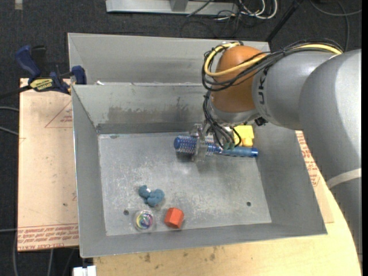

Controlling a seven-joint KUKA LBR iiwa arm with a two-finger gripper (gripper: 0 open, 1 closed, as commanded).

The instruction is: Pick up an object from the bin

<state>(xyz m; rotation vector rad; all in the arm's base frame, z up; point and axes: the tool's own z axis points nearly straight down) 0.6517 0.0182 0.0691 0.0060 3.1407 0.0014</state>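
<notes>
Gripper low near back wall of bin, at neck of blue brush lying on bin floor. Clenched or released: cannot tell. Yellow block just beside brush handle

Bin, brush lying crosswise near the back wall, gripper over its middle, block just behind its handle at right, lumpy toy near the front-left corner, ball before it, cube just right of the ball
</notes>
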